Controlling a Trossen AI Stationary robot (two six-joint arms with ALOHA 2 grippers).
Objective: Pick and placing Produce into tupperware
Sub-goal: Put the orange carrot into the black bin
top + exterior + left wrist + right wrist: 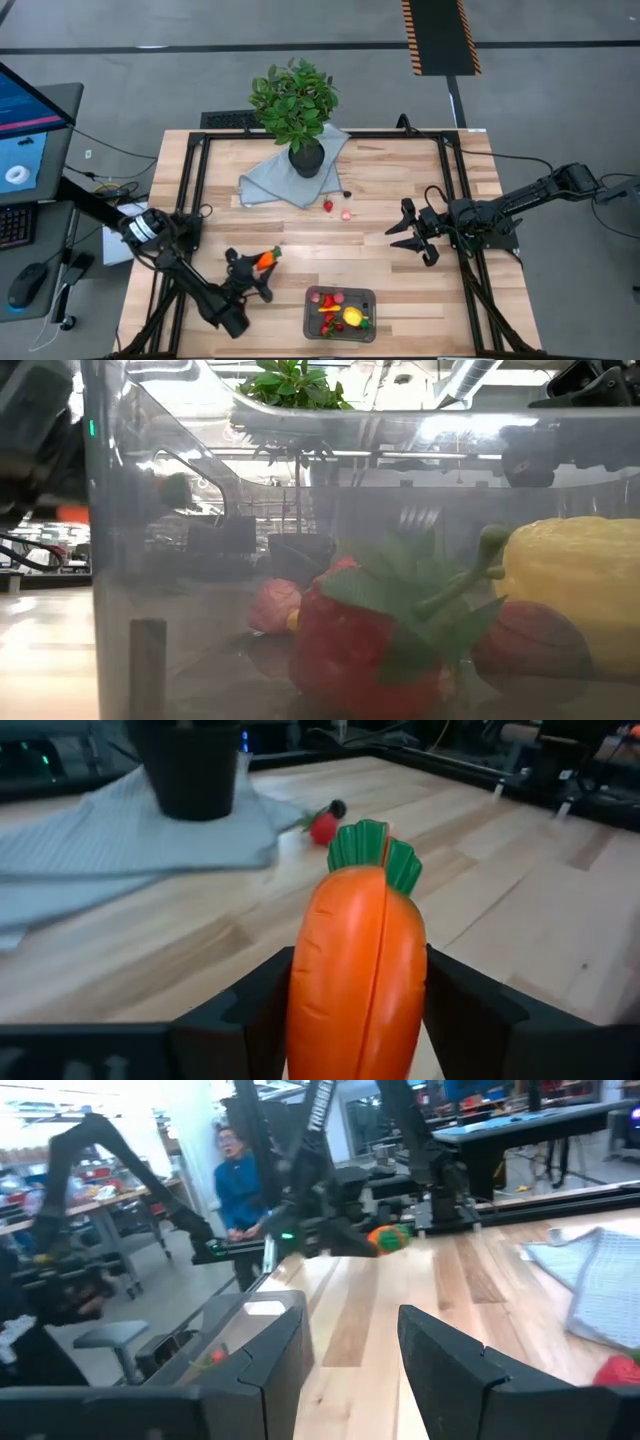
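Note:
My left gripper is shut on an orange toy carrot with a green top, left of the tupperware. This clear tub stands near the table's front edge and holds a yellow lemon, a red strawberry and other small produce. A strawberry, a pink berry and a dark berry lie on the wood near the cloth. My right gripper waits open at the right, nothing between its fingers. My left gripper pinches the carrot's orange body between its two fingers, one on each side. The carrot lies along the fingers, its green top sticking out past them toward the table's far side. It is lifted clear of the table.
A leafy plant in a black pot stands on a blue-grey cloth at the far middle. A black frame runs along the table's sides. Bare wood lies between the cloth and the tub. A person shows in the room beyond.

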